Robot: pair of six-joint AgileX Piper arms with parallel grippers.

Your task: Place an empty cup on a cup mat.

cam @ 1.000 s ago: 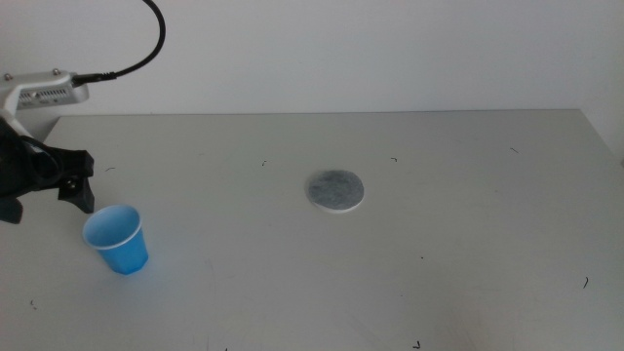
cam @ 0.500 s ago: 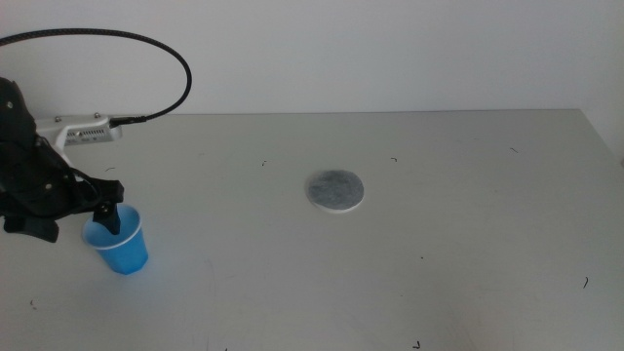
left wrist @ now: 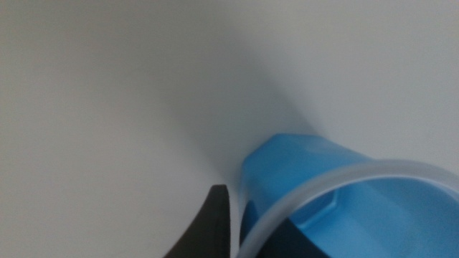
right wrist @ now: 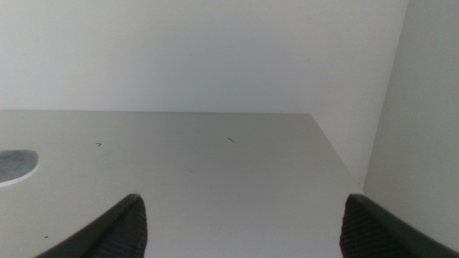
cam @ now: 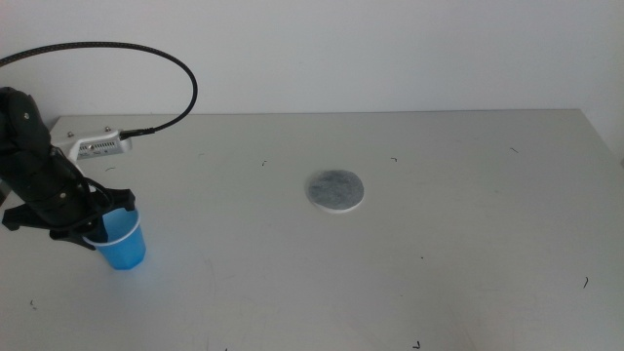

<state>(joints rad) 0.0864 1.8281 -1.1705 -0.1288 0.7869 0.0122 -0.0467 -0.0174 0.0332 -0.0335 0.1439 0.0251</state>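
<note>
The blue cup point(cam: 121, 241) stands upright and empty at the table's left front. My left gripper point(cam: 100, 218) reaches down over its near-left rim. In the left wrist view the cup point(left wrist: 337, 179) fills the lower right of the frame. One dark jaw lies outside its wall and the other just inside, closed on the rim at the gripper point(left wrist: 247, 218). The grey cup mat point(cam: 336, 190) lies flat near the table's middle, well to the right of the cup. It also shows in the right wrist view point(right wrist: 13, 165). My right gripper point(right wrist: 247, 229) is open and empty, out of the middle view.
The left arm's black cable point(cam: 146, 58) loops above the table's back left, with a white module point(cam: 97, 146) behind the cup. The table's right edge point(right wrist: 337, 154) meets a white wall.
My left gripper has moved from behind the cup's left side down onto its rim and has closed on it. The cup and the mat stay in place.
</note>
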